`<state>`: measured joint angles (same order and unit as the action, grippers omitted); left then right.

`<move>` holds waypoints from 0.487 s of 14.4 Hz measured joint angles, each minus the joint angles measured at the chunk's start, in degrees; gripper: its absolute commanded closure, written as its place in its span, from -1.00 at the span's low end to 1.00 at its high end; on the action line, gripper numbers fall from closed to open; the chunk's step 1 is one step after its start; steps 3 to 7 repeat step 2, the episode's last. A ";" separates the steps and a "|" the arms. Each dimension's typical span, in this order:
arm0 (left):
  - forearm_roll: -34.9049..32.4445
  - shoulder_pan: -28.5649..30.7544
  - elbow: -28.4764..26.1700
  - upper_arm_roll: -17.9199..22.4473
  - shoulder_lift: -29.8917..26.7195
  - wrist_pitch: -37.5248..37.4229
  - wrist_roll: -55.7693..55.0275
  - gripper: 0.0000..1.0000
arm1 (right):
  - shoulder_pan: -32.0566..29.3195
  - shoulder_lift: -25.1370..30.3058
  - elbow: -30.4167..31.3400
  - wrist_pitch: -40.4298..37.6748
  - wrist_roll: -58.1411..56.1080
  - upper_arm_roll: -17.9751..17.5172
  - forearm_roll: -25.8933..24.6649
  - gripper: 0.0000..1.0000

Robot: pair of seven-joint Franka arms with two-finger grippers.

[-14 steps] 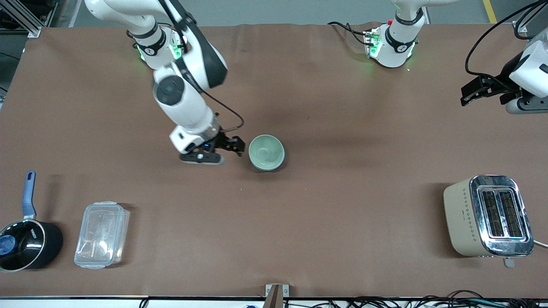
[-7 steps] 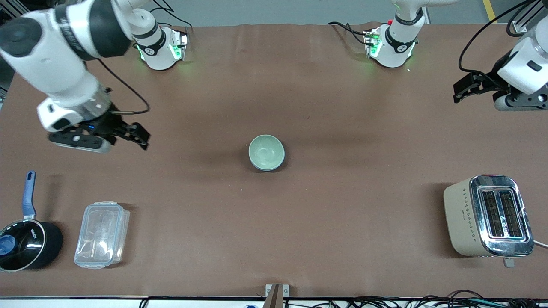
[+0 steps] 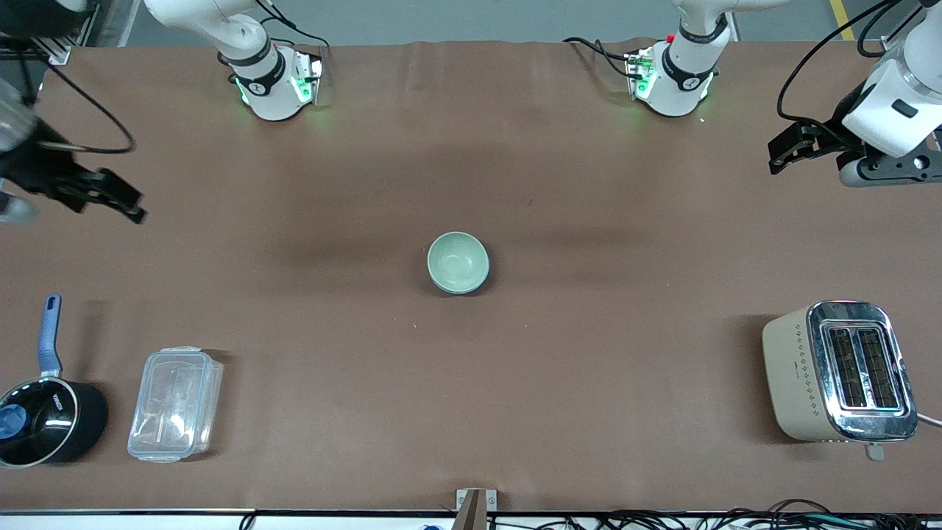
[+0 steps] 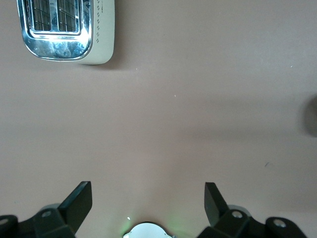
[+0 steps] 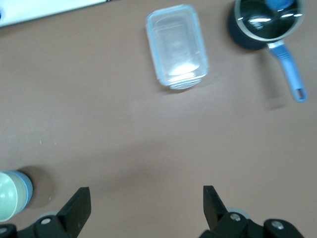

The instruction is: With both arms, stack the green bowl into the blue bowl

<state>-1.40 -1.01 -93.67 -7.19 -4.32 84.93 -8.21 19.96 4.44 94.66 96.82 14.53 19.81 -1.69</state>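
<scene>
Green bowl sits nested in the blue bowl mid-worktop, so we judge stacking done. Left arm waits, right arm is still moving away: left end effector wide over its end, right end effector wide over the other.

Toaster, clear plastic box beside black saucepan.

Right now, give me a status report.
Both grippers open: right gripper and left gripper over opposite table ends. Green bowl nested in blue bowl, mid-table. Nothing in the way.
</scene>
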 measured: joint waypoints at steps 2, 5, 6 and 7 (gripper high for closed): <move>0.00 -0.37 0.09 -0.01 0.00 0.00 2.08 -1.00 | -6.41 -0.23 -2.70 -1.88 -1.51 -2.82 0.03 -1.00; 0.00 -0.37 0.09 -0.01 0.00 0.00 2.08 -1.00 | -6.41 -0.23 -2.70 -1.88 -1.51 -2.82 0.03 -1.00; 0.00 -0.37 0.09 -0.01 0.00 0.00 2.08 -1.00 | -6.41 -0.23 -2.70 -1.88 -1.51 -2.82 0.03 -1.00; 0.00 -0.37 0.09 -0.01 0.00 0.00 2.08 -1.00 | -6.41 -0.23 -2.70 -1.88 -1.51 -2.82 0.03 -1.00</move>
